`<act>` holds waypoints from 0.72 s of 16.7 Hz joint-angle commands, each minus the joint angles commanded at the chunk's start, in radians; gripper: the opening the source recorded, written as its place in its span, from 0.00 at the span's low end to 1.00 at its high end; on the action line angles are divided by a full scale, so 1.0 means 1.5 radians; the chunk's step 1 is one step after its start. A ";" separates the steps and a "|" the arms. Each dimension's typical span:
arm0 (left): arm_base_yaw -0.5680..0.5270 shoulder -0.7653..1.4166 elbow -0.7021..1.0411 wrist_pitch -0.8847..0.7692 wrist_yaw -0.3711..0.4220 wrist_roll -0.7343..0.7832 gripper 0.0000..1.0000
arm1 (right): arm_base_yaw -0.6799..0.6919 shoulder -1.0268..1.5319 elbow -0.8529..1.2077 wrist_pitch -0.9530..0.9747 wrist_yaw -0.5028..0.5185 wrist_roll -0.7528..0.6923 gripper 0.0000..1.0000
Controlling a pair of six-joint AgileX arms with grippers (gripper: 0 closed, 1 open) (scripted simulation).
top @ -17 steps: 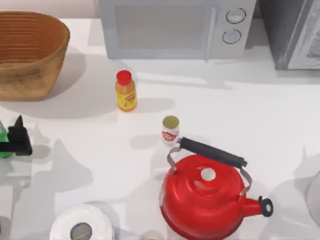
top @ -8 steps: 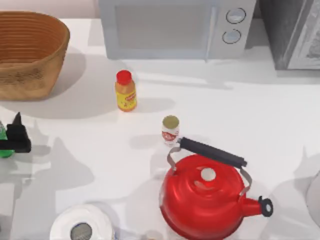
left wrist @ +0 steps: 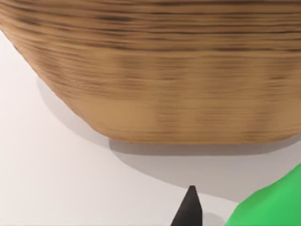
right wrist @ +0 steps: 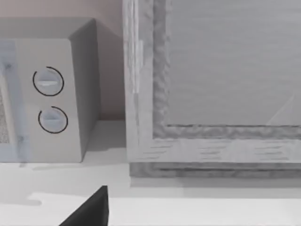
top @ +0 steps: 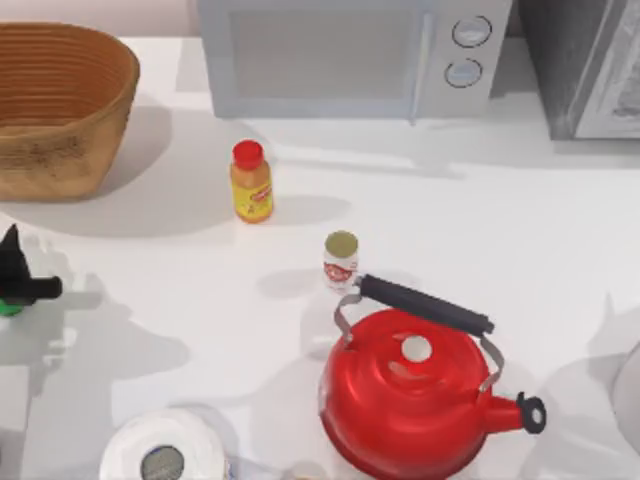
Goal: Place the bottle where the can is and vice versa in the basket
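White table (top: 520, 220), can (top: 341, 260) beside red kettle (top: 415, 400), basket (left wrist: 155, 70) facing left claw (top: 18, 275)

Basket (top: 60, 100) cut by top view's upper-left edge; left gripper (top: 18, 275) cropped at left edge, finger spacing indiscernible; can (top: 341, 262) label illegible

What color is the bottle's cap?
Red; the bottle itself is yellow. Best seen in the top view.

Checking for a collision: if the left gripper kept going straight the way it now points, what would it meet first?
Most likely the green object right at its fingers: the left wrist view shows it in front of the basket's woven side wall. From above, the left gripper sits at the table's left edge, just in front of the basket. Depth between them is unclear.
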 joint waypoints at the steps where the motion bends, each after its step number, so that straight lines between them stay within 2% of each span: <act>1: 0.000 0.000 0.000 0.000 0.000 0.000 0.10 | 0.000 0.000 0.000 0.000 0.000 0.000 1.00; 2: 0.000 0.000 0.000 0.000 0.000 0.000 0.02 | 0.000 0.000 0.000 0.000 0.000 0.000 1.00; 3: 0.000 0.000 0.000 0.000 0.000 0.000 0.00 | 0.000 0.000 0.000 0.000 0.000 0.000 1.00; 12: 0.000 -0.011 0.006 0.000 0.000 0.001 0.00 | 0.000 0.000 0.000 0.000 0.000 0.000 1.00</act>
